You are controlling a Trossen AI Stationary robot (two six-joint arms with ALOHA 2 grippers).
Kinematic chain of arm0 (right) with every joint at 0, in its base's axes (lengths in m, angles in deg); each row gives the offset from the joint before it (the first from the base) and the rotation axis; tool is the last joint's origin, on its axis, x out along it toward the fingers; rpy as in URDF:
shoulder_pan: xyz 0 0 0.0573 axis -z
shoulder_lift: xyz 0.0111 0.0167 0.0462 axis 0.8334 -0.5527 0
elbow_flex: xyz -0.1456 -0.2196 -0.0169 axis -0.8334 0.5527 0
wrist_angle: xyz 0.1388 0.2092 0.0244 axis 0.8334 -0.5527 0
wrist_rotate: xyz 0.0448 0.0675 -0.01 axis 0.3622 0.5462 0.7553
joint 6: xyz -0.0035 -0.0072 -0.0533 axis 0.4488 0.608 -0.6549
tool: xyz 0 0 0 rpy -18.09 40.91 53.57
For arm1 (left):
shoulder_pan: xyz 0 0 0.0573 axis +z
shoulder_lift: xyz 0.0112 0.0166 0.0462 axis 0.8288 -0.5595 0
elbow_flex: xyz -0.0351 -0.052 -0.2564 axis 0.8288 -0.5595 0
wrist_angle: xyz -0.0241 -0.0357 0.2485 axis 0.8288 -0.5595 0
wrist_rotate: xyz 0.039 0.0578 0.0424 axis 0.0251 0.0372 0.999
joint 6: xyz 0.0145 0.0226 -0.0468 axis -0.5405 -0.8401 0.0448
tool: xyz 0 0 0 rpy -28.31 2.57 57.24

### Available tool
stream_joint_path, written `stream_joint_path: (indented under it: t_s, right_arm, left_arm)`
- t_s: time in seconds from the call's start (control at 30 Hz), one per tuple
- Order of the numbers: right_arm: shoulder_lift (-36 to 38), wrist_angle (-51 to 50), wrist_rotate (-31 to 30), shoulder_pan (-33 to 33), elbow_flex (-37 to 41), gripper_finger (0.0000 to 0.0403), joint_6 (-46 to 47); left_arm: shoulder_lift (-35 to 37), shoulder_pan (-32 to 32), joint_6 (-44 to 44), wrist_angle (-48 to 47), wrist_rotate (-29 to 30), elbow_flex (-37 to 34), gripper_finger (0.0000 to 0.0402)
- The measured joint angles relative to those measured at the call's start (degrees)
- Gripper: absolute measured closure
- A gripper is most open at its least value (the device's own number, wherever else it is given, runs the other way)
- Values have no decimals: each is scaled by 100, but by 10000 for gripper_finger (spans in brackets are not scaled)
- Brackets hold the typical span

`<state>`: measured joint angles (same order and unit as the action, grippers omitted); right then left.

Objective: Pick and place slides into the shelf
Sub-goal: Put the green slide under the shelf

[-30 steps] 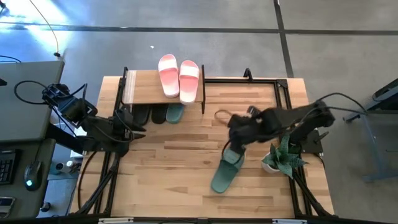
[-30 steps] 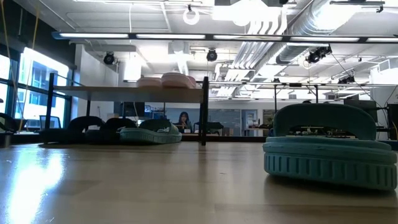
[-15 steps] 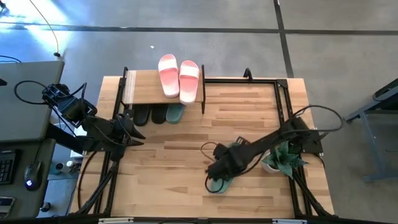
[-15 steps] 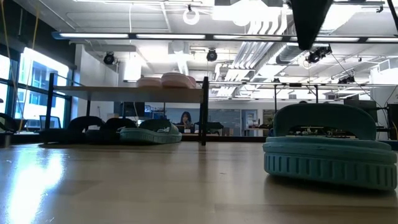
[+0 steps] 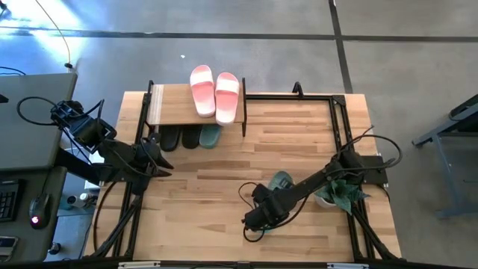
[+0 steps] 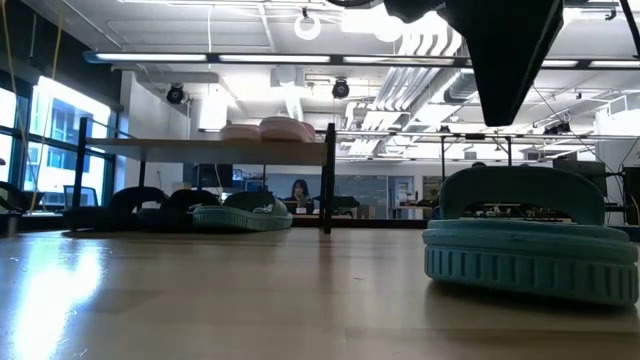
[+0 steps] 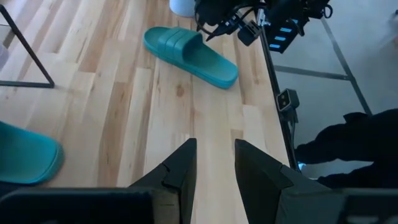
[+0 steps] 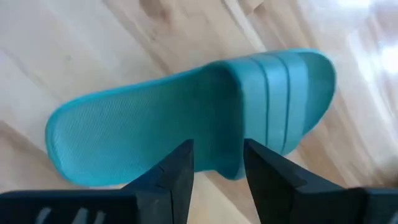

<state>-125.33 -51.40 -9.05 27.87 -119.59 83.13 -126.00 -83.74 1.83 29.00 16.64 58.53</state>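
Note:
One sage green slide point(image 5: 282, 181) lies sole-down on the table at the near right; it also shows in the low view point(image 6: 530, 240) and the left wrist view point(image 7: 189, 56). My right gripper point(image 5: 254, 220) hovers open above it, fingers pointing down over the footbed behind the strap point(image 8: 280, 93), touching nothing. The shelf point(image 5: 172, 104) stands at the far left with the pink slides point(image 5: 215, 91) on its top board. Under it stand the black slides point(image 5: 179, 137) and the other green slide point(image 5: 210, 135). My left gripper point(image 5: 157, 157) waits open at the table's left.
A small potted plant point(image 5: 340, 190) in a white pot stands beside the right arm at the table's right edge. A black tube frame point(image 5: 336, 104) runs along the far right. Bare wood lies between the shelf and the loose slide. A person point(image 7: 348, 143) shows beyond the table.
My right gripper has moved from over the slide's toe end toward the table's near edge and leftward, along the slide, and has come down; its arm now shows at the top of the low view. The green slide has stayed in place.

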Motion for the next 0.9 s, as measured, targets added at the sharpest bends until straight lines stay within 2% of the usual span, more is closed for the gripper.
stream_joint_path:
  t_s: [0.17,0.47,0.73,0.9]
  right_arm:
    - [0,-272,-200,-7,0,274,121]
    - [-4,-218,92,-12,330,272,-37]
    - [-4,-246,105,-22,564,238,10]
    - [-16,-237,-96,-22,564,215,-19]
  left_arm:
    - [0,1,1,-1,1,0,308]
    - [0,1,8,-2,-86,0,308]
    - [0,-1,19,-4,-102,0,308]
    - [0,1,17,-4,-102,0,308]
